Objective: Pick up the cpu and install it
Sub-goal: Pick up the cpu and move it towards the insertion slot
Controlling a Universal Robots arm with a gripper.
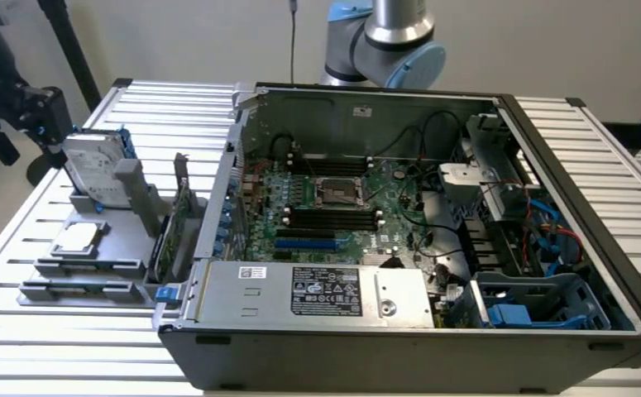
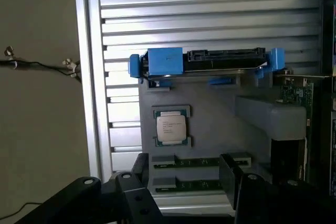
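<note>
Empty pincer, jaws spread wide, hovers over grey holder, touching nothing. cpu lies flat in holder recess, not yet lifted. In exterior view it sits at 9 o'clock of open computer case, with hard drive at its 12 and memory sticks at its 6. Socket looks vacant. Step judged: approach before pick. Grasp calls for jaws centred over cpu, square to its edges.
</note>
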